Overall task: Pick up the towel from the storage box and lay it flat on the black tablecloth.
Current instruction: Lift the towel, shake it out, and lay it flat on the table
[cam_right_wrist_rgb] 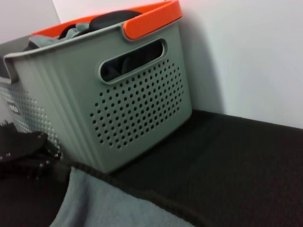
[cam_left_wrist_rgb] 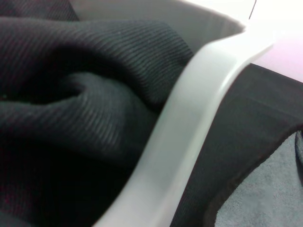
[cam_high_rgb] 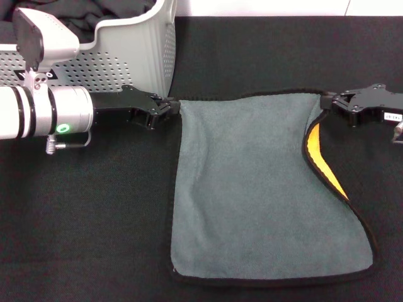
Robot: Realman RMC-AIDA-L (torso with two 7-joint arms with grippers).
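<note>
1. The towel point(cam_high_rgb: 252, 189) lies spread on the black tablecloth point(cam_high_rgb: 82, 220), grey-teal side up, outside the storage box point(cam_high_rgb: 135, 53).
2. Its near edge and both near corners rest flat on the cloth; its far edge stretches between the two grippers.
3. Along the towel's right side the edge folds over and shows a strip of the yellow reverse point(cam_high_rgb: 324, 160).
4. The left gripper point(cam_high_rgb: 169, 107) sits just in front of the storage box, its jaws closed on the towel's far left corner.
5. The right gripper point(cam_high_rgb: 327, 102) is at the far right corner, jaws pinched on the black bound edge there.
6. The storage box stands at the far left of the tablecloth, with a plain black cloth point(cam_left_wrist_rgb: 80, 109) bunched in folds inside it.
7. In the right wrist view the box point(cam_right_wrist_rgb: 118, 104) shows a wall of small holes, a handle slot and an orange rim point(cam_right_wrist_rgb: 151, 19); the towel's far edge point(cam_right_wrist_rgb: 113, 203) lies near its base.
8. In the left wrist view the box's rounded rim point(cam_left_wrist_rgb: 189, 127) crosses the frame, with a corner of the towel point(cam_left_wrist_rgb: 265, 189) on the tablecloth beyond.
</note>
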